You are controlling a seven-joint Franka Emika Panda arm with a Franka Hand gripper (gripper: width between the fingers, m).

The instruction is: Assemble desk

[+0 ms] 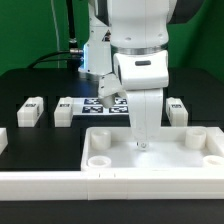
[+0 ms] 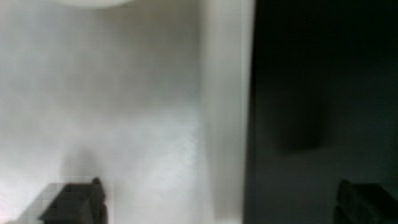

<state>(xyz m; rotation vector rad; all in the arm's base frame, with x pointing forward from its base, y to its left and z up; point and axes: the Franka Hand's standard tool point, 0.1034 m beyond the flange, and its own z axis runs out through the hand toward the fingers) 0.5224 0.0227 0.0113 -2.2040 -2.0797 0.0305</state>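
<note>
The arm [image 1: 140, 20] is clad in smooth, glossy white shells with rounded edges. A silver band [image 1: 138, 47] rings the joint between the broad upper link and the boxy white housing [image 1: 140, 75] below it. The housing has flat faces, softened corners and a faint grey seam. Toward the exterior view's right, a dark grey stretch of the arm shows at the top. On the side toward the exterior view's left sits a small pale, bluish-white block [image 1: 97, 55], with a thin black cable [image 1: 72, 45] leading off it. In the wrist view the gripper [image 2: 217, 205] ends in 2 fingertips [image 2: 71, 203] that are nearly black, blocky and too blurred to show detail.
</note>
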